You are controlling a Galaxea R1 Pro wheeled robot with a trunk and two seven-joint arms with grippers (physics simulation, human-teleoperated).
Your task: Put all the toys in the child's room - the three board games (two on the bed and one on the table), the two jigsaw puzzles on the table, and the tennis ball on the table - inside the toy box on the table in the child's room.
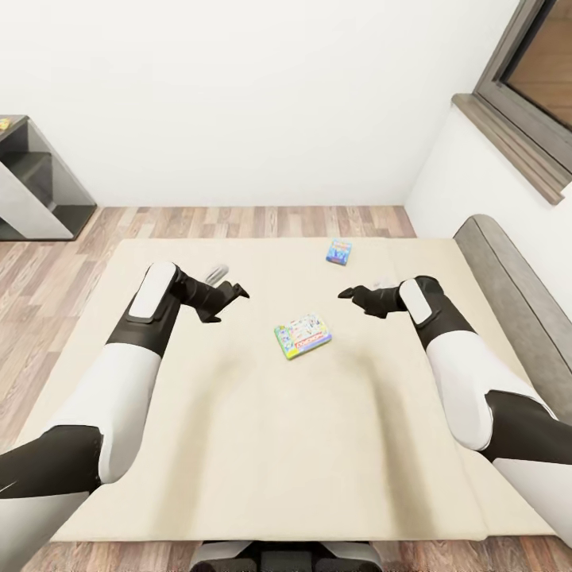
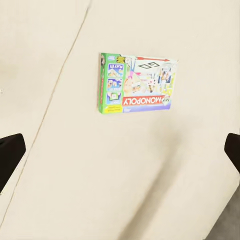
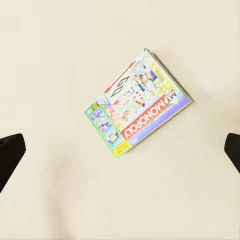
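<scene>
Two board games are lying on the bed [image 1: 238, 445], whose beige mattress is taking up most of the head view, with its grey headboard [image 1: 508, 278] running down the right edge. Wood-plank floor [image 1: 262, 221] is showing beyond it, below a white wall, and a grey stepped shelf [image 1: 36, 191] is standing at the upper left. Both arms are reaching over the mattress. Between them, at centre frame, the green-edged "MY MONOPOLY" box [image 1: 303, 336] is lying flat and slightly turned. The smaller light-blue game [image 1: 339, 251] is sitting further up, well apart from it. The left gripper [image 1: 225, 295] and right gripper [image 1: 353, 295] are hovering above the mattress, fingers spread wide and holding nothing.
</scene>
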